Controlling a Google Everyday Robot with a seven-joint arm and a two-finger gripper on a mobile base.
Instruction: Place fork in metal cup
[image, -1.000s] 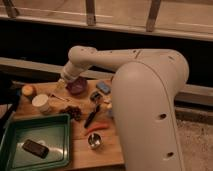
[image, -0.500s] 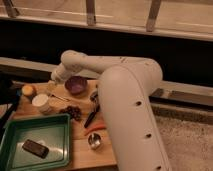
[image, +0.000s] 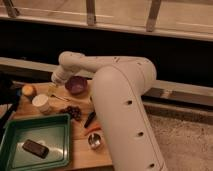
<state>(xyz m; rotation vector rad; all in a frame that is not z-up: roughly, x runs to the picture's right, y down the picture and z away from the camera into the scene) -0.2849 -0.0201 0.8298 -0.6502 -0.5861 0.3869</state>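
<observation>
My gripper (image: 52, 89) hangs at the end of the white arm, just left of the purple bowl (image: 76, 85), with its jaws open and nothing in them. The fork (image: 61, 97) is a thin silvery line lying flat on the wooden table (image: 85, 157), directly under and a little right of the gripper. The metal cup (image: 95, 141) stands upright near the table's front edge, well to the right of and nearer than the gripper, close beside the arm's large white body.
A white cup (image: 41, 103) and an orange-yellow fruit (image: 29, 90) sit left of the fork. Dark grapes (image: 74, 112), a black-handled utensil (image: 90, 118) and a carrot (image: 92, 130) lie between fork and metal cup. A green tray (image: 12, 137) holds a dark block (image: 35, 148).
The arm has swung left and the gripper has dropped a little, still just left of the purple bowl, over the fork. The table's objects have not moved.
</observation>
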